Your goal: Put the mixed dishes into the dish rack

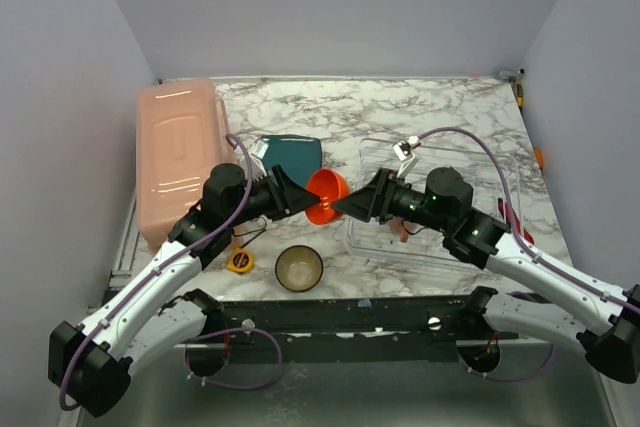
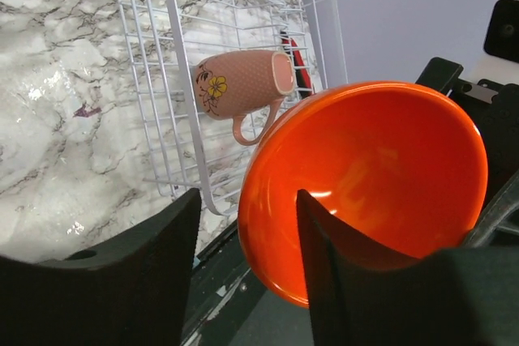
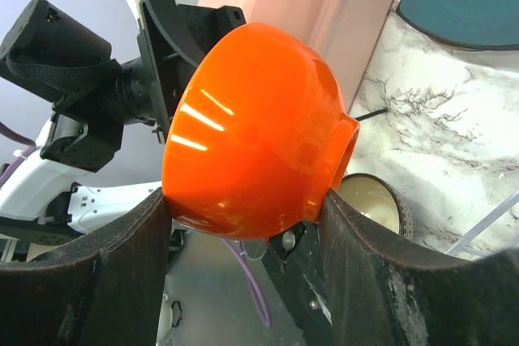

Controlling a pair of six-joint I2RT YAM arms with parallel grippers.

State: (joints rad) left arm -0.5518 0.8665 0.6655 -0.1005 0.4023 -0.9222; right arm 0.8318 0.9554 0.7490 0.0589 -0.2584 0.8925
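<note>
We see the orange bowl [image 3: 251, 127] in the air just off the left edge of the dish rack [image 1: 500, 162], tipped on its side with its open face turned away from the rack, caught between the two arms that meet there. The right tool [image 3: 243, 200] reaches out from over the rack and pinches the bowl from outside, one finger [image 3: 89, 281] against the rim and the other [image 3: 389, 281] against the foot. The left tool [image 2: 246, 200] faces it with its fingers spread astride the rim, one finger [image 2: 340, 273] inside the bowl and one [image 2: 122, 281] outside, with a gap showing between the outer finger and the bowl's wall. Inside the rack the pink mug [image 2: 243, 83] lies on its side on the wire grid. On the table [image 1: 400, 107], the teal plate [image 1: 290, 157] sits left of the rack's far corner, and the brown bowl [image 1: 298, 267] stands upright off its near left corner. The yellow tape measure [image 1: 239, 261] lies farther left of the rack than that bowl, and the salmon tub [image 1: 180, 157] farther left again.
</note>
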